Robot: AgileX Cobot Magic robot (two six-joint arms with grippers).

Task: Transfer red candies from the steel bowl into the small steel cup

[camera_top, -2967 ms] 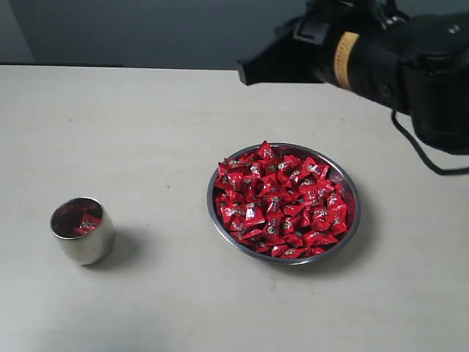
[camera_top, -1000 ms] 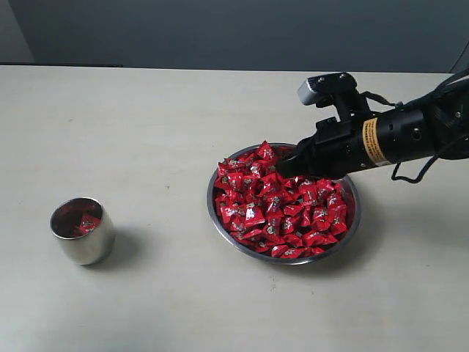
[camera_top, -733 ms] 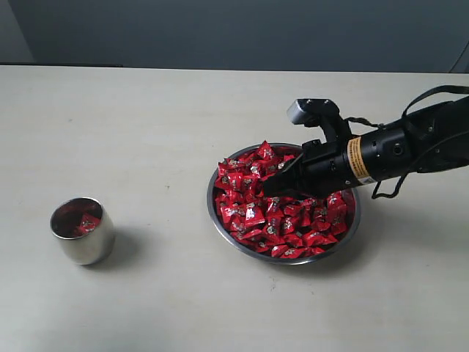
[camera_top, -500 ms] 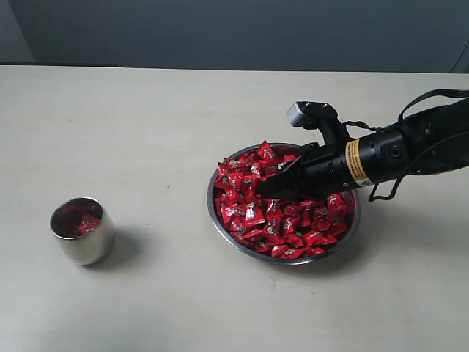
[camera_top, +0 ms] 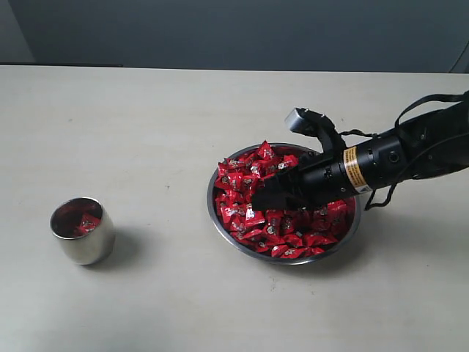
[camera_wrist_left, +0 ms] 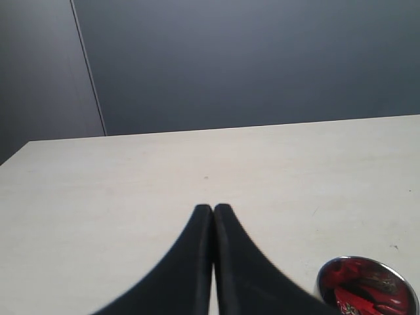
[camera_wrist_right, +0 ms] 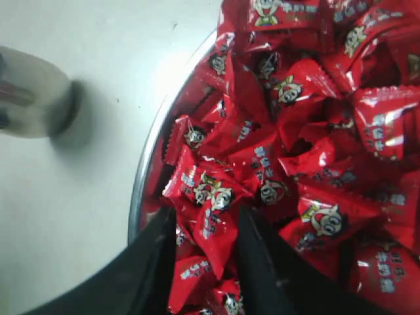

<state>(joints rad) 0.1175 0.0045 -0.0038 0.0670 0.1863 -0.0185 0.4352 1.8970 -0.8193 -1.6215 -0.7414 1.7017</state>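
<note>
The steel bowl [camera_top: 211, 209] stands right of centre, heaped with red candies [camera_top: 245, 180]. My right gripper [camera_top: 258, 201] reaches in from the right, tips down in the pile at the bowl's left part. In the right wrist view its jaws [camera_wrist_right: 207, 218] stand open, dug into the red candies [camera_wrist_right: 308, 151] with one candy [camera_wrist_right: 216, 226] lying between them, near the bowl's rim [camera_wrist_right: 147, 157]. The small steel cup [camera_top: 82, 231] stands far left with a few candies inside. My left gripper [camera_wrist_left: 213, 209] is shut and empty above the table, with the cup [camera_wrist_left: 323, 279] beside it.
The pale table [camera_top: 146, 125] carries just the bowl and the cup. The right arm's black forearm [camera_top: 396, 154] and its cables stretch over the bowl's right rim. A dark wall [camera_top: 220, 29] stands behind the table's far edge.
The right arm came down from high up, then slid left and lower across the bowl until its tips sank into the candies. Cup and bowl stayed put.
</note>
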